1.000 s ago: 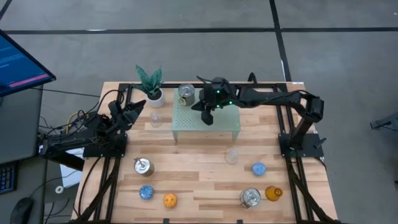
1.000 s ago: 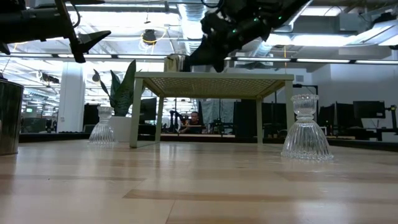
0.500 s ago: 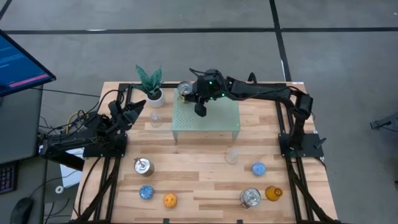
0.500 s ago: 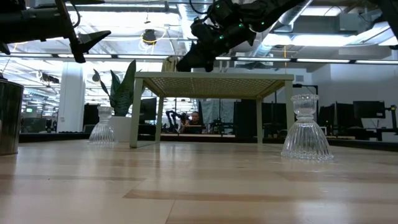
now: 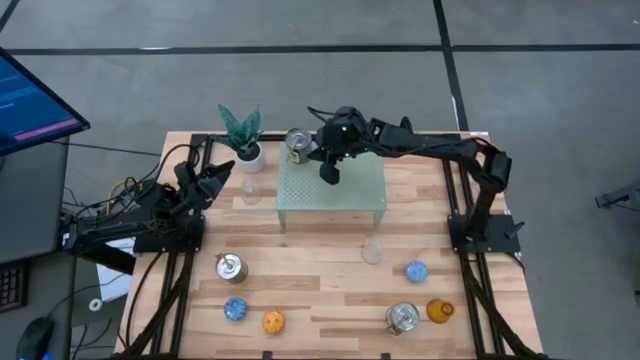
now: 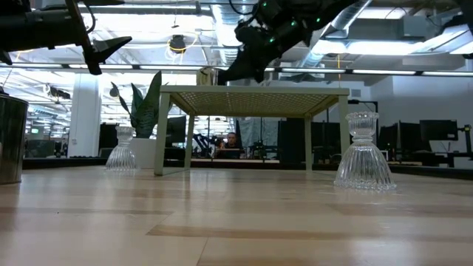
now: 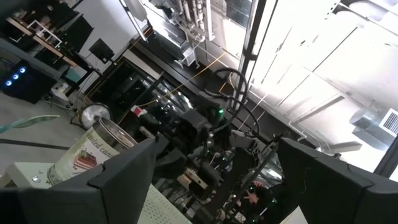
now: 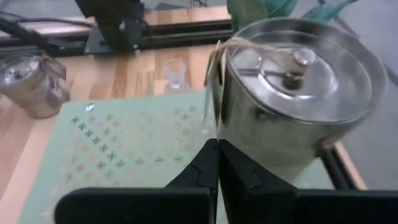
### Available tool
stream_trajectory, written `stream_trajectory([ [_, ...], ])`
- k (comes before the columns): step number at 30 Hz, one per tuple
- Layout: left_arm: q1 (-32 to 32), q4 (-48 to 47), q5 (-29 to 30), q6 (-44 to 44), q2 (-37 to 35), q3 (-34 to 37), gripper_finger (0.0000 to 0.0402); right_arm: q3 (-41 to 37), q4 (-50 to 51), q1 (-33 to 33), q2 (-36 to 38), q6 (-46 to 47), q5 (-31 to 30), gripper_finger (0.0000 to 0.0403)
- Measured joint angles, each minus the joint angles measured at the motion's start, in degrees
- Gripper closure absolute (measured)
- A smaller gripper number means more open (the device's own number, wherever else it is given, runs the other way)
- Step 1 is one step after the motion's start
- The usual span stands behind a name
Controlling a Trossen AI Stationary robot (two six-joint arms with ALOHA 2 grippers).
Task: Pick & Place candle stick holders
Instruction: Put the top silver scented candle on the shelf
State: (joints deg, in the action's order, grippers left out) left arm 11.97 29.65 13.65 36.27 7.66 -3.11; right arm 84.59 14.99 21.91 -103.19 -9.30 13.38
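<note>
A shiny silver holder (image 5: 299,146) stands on the far left corner of the pale green perforated stand (image 5: 350,195); it also shows in the right wrist view (image 8: 298,93). My right gripper (image 5: 328,174) is shut and hovers low over the stand top, just to the right of that holder and a little nearer (image 8: 214,146). My left gripper (image 5: 218,176) is open and empty, raised at the table's left (image 7: 211,174). A clear glass holder (image 5: 250,190) stands on the table between the stand and my left gripper.
A green plant in a white pot (image 5: 243,135) stands at the far left. On the near half of the table stand a silver holder (image 5: 230,267), a blue one (image 5: 235,309), an orange one (image 5: 273,321), a clear glass one (image 5: 373,250), a blue one (image 5: 416,270), a silver one (image 5: 403,317) and an amber one (image 5: 439,311).
My right gripper has moved over the stand toward the table's far edge and a little left, closer to the silver holder on the stand's corner. It has stayed shut. The holder has moved a little toward the far edge too.
</note>
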Motion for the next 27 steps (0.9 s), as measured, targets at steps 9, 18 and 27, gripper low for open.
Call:
stream_trajectory([
  [9, 0.0, 0.0, 0.0, 0.0, 0.0, 0.0, 0.0064, 0.1, 2.0, 0.9, 1.1, -2.9, -9.4, 0.0403],
  [18, 0.0, 0.0, 0.0, 0.0, 0.0, 0.0, 0.0064, 0.0, -1.6, 1.6, -0.3, -1.3, -8.9, 0.0403],
  [27, 0.0, 0.0, 0.0, 0.0, 0.0, 0.0, 0.0064, 0.0, -3.3, 1.3, -0.2, -1.2, -8.6, 0.0403],
])
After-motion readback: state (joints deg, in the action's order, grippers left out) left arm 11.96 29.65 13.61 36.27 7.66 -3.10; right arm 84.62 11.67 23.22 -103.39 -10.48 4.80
